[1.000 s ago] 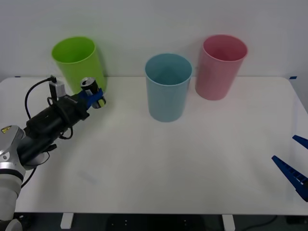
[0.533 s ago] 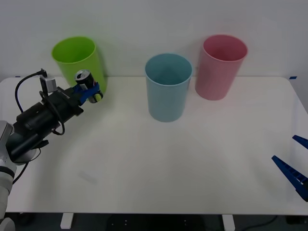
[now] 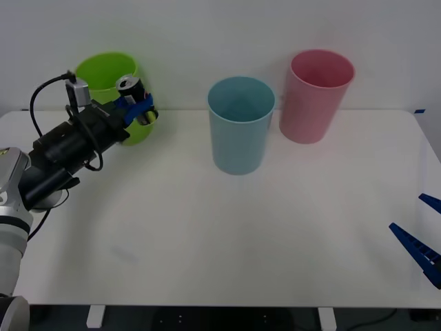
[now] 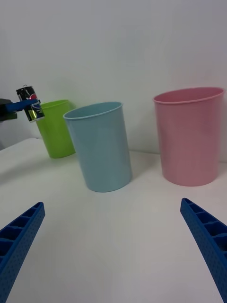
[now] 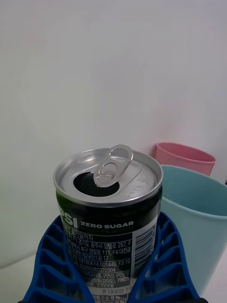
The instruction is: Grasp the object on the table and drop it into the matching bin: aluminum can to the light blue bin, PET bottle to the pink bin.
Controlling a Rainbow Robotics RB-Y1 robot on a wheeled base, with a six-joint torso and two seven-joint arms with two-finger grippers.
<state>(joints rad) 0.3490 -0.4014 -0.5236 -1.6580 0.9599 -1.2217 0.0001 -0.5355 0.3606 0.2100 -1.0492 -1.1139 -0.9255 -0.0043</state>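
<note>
The left gripper [image 3: 137, 109] is clenched on the aluminum can [image 3: 131, 89], holding it upright and clear of the table [image 3: 227, 234], in front of the lime green bin [image 3: 103, 76] at the far left edge; the can's tab is raised and its mouth open; bare tabletop separates it from the light blue bin [image 3: 240, 124], with the pink bin [image 3: 317, 96] just beyond; the right gripper [image 3: 419, 231] hangs released at the table's right edge, well apart.
</note>
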